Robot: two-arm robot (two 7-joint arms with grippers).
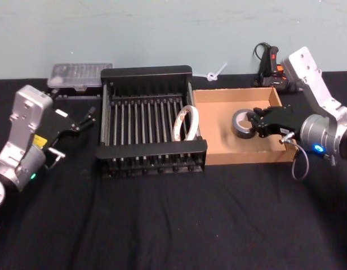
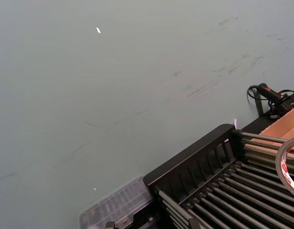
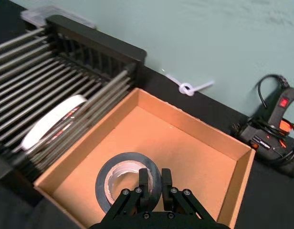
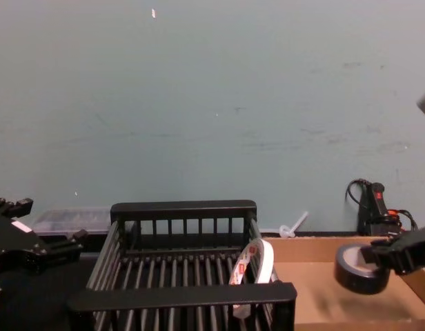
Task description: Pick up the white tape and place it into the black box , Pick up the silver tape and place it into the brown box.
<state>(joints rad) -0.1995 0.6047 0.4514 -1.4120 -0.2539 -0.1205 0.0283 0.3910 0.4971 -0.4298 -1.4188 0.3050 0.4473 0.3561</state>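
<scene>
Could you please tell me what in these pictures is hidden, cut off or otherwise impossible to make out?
- Silver tape: in the right wrist view the right gripper, shut on its rim, covers the near edge; whether it rests on the brown box floor is unclear.
- White tape: cut off by the left wrist view's edge.
- Black box: its front rail hides a strip of the tape's lower part in the chest view.
- Left gripper: open, beside the black box.

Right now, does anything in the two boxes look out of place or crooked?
Only one small thing: the white tape stands on edge in the black box, leaning against its right wall. The right gripper holds the silver tape over the brown box. The left gripper waits open beside the black box.
</scene>
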